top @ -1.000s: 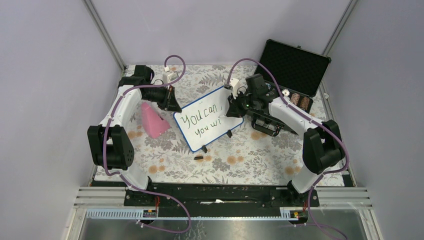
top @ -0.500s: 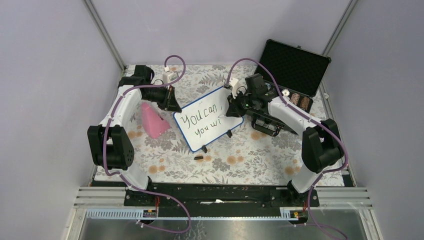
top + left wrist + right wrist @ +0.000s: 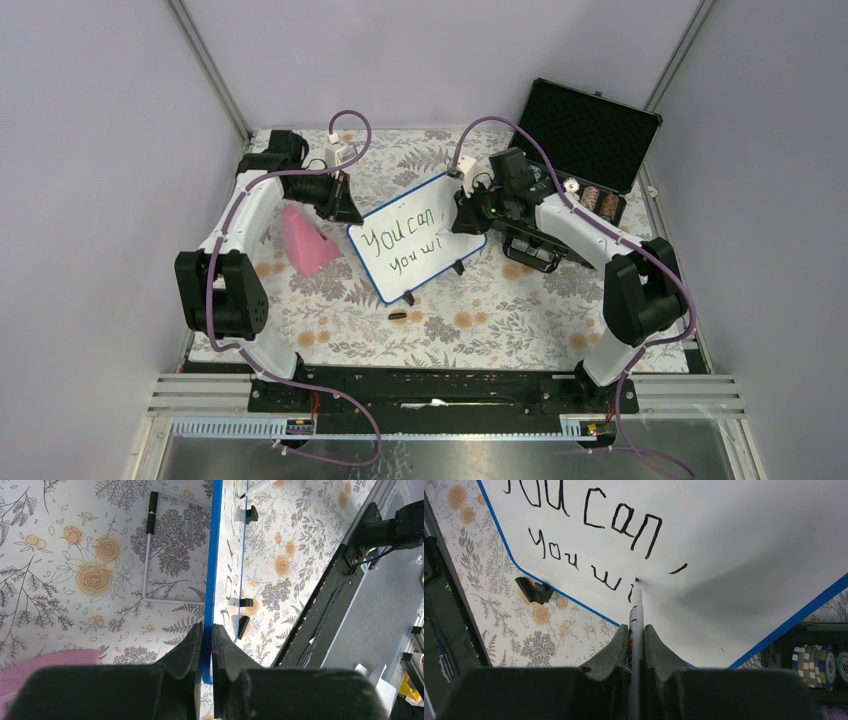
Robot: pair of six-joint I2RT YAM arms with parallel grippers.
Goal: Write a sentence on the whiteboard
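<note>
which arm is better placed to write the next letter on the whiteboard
Right: the right claw is shut on the marker, tip on the whiteboard just after the unfinished sentence. The left claw is shut on the board's blue edge.

Whiteboard at mid-table, an arm at either side

The sentence ran in two lines across the board. The left gripper pinched its left edge. The right gripper, at its right side, held a marker, tip on the board after the second line. A wedge block lay left of the board, a small piece before it, and the case behind, to the right.
</note>
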